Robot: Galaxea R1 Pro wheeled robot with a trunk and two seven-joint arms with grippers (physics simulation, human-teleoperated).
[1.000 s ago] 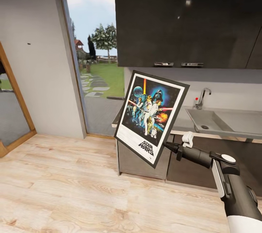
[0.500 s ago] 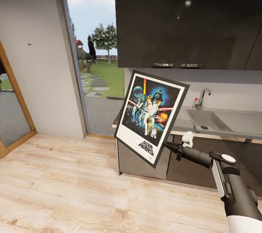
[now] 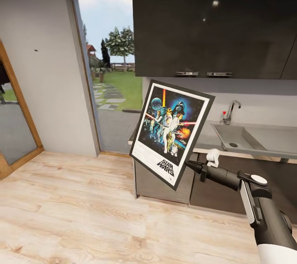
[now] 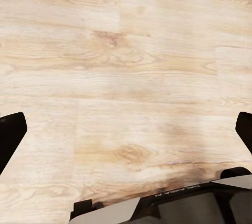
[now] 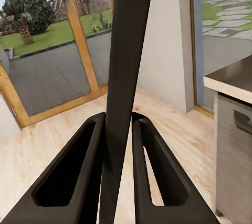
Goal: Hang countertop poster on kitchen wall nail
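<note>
I stand in a home kitchen: dark wall cabinets [image 3: 214, 20] hang above a grey countertop [image 3: 206, 142] with a steel sink [image 3: 251, 138] and tap [image 3: 231, 110]. Pale wood flooring [image 3: 82, 214] runs to a tall glass door [image 3: 109, 70] opening onto a garden lawn [image 3: 121, 86].

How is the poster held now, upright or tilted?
Tilted. In the head view the poster leans with its top toward the right, off the countertop, its lower right edge clamped in the right gripper.
</note>
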